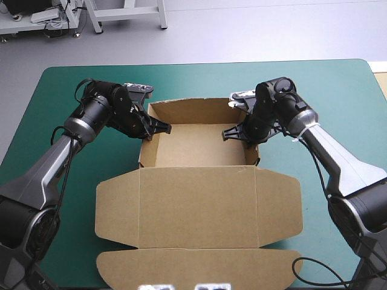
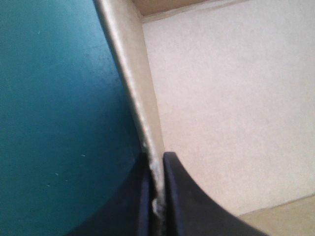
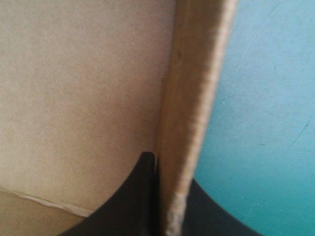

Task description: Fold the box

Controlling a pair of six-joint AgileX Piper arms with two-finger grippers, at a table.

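We grip the box (image 1: 199, 202) across its width: left gripper (image 2: 156, 164) clamped on left wall, right gripper (image 3: 158, 167) on right.

Left gripper (image 2: 157, 196) clamped on brown box (image 2: 226, 108) wall, teal-green cover (image 2: 54, 123) outside.

From where I stand the tabletop (image 1: 199, 75) lies under a teal-green cover, its far corners rounded. Beyond its far edge runs a smooth pale grey floor (image 1: 254, 36), lit softly and evenly. On that floor, toward the far left, stand the legs of a white metal frame (image 1: 162, 18)
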